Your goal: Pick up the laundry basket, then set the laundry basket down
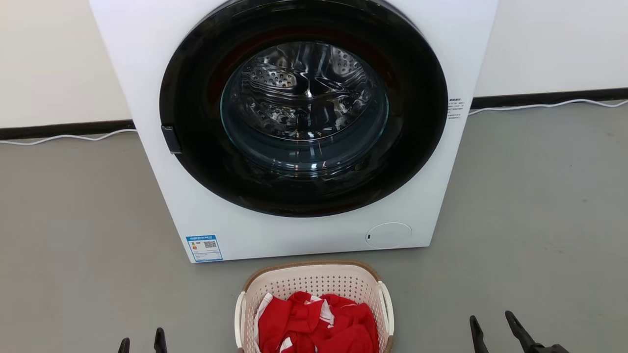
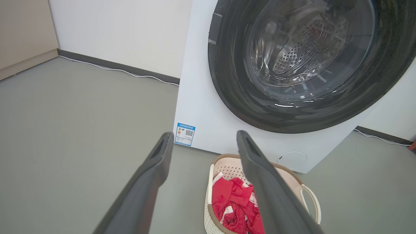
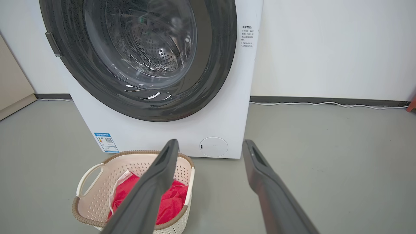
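The laundry basket (image 1: 314, 282) is cream with perforated walls, a brown woven-look rim and white loop handles; it stands on the grey floor just in front of the washing machine, holding red and white clothes (image 1: 319, 323). In the head view my left gripper (image 1: 141, 341) pokes up at the lower left, open and empty, well left of the basket. My right gripper (image 1: 492, 323) is at the lower right, open and empty, well right of it. The left wrist view has the basket (image 2: 292, 177) partly behind my open left gripper (image 2: 203, 136). In the right wrist view the basket (image 3: 97, 191) lies left of my open right gripper (image 3: 211, 144).
A white front-loading washing machine (image 1: 304, 235) with a shut round dark door (image 1: 304, 105) stands against the wall. A white cable (image 1: 539, 105) runs along the skirting. Grey floor (image 1: 530, 220) spreads on both sides of the machine and basket.
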Tool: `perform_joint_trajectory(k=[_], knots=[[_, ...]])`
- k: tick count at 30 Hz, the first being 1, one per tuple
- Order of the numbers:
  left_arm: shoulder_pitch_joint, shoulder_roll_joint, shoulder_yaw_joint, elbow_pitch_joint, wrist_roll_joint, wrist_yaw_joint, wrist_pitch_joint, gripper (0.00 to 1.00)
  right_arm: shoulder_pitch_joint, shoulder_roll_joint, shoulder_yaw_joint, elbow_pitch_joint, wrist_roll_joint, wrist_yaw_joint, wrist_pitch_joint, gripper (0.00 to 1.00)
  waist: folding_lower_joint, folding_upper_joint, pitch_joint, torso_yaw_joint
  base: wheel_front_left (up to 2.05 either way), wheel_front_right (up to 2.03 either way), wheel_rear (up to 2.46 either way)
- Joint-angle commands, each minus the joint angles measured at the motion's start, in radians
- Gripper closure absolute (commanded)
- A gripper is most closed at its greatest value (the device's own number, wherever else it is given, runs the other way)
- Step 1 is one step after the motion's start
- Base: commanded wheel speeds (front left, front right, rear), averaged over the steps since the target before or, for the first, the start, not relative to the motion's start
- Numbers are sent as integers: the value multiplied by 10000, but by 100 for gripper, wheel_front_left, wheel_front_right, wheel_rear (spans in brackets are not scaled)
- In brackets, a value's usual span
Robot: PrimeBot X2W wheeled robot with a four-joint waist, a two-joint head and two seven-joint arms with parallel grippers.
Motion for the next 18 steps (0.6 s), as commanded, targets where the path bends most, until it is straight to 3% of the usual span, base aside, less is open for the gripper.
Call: perform_joint_trajectory(k=[1, 11, 12, 18], knots=[[-142, 74, 336, -266, 29, -54, -57, 0, -146, -87, 200, -290, -71, -11, -136, 0, 1, 0, -25, -18, 0, 0, 0], [-103, 71, 197, -367, -19, -59, -57, 0, -6, -87, 112, -546, -111, -11, -136, 0, 1, 0, -77, 1, 0, 0, 0], [128, -17, -67, -67, -25, 2, 0, 100, 191, 15, -58, -247, -10, 0, 4, 100, 1, 0, -79, -1, 0, 0, 0], [257, -226, -44, 437, -228, 7, 64, 100, 352, 150, -38, 265, 208, 0, 95, 100, 1, 0, -76, -1, 0, 0, 0]])
